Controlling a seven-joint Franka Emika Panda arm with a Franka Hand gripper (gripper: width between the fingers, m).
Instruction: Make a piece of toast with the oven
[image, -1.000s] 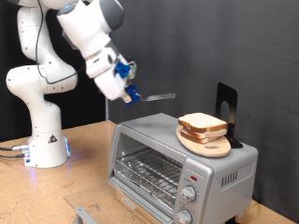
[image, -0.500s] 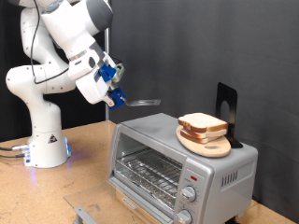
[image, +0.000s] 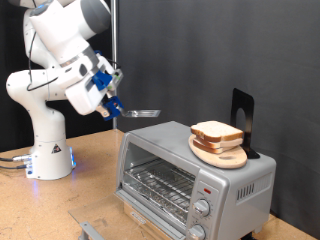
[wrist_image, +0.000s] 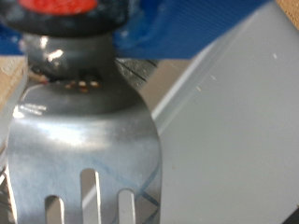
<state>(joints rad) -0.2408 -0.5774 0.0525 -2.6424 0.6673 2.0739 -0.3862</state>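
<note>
Toast (image: 217, 131) is lying on a round wooden board (image: 221, 152), which is sitting on top of the oven (image: 195, 172) toward the exterior view's right. A dark upright stand (image: 242, 118) is rising just behind the board. The oven is standing on the wooden counter (image: 40, 210) with its door (image: 98, 228) dropped open, so the wire rack (image: 160, 184) inside is showing, and two round knobs (image: 201, 208) are sitting on its front panel below a red mark (image: 207, 188).

The tool (image: 112, 100) is hanging in the air above and to the exterior view's left of the oven, well apart from the toast. It is pinching the handle of a metal spatula (image: 142, 113), whose flat blade is reaching out level toward the oven's top and hovering just over its near left corner without touching the board. In the wrist view the slotted spatula (wrist_image: 86, 154) is filling most of the frame, its dark handle and red tip (wrist_image: 67, 5) sitting close to the camera, with the grey oven top (wrist_image: 243, 121) lying beneath it. The white arm's base (image: 48, 155) is standing on the counter at the exterior view's left.
</note>
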